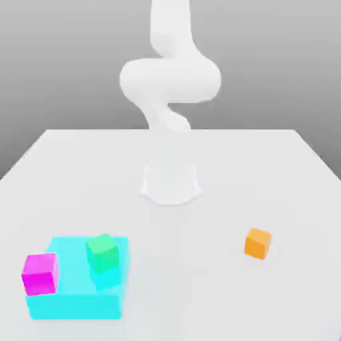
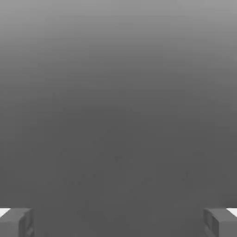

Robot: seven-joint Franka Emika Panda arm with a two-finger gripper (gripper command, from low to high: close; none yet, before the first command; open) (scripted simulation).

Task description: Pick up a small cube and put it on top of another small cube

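The small green cube rests on top of the flat cyan block, near its far right corner in the exterior view. The violet-purple small cube is out of view. In the hand view my gripper is open, its two grey fingertips standing far apart with nothing between them, and plain grey background lies beyond them. The white arm rises from its base at the table's middle and bends upward out of the exterior view.
A magenta-pink cube sits on the cyan block's left side in the exterior view. An orange cube lies alone on the white table toward the exterior view's right.
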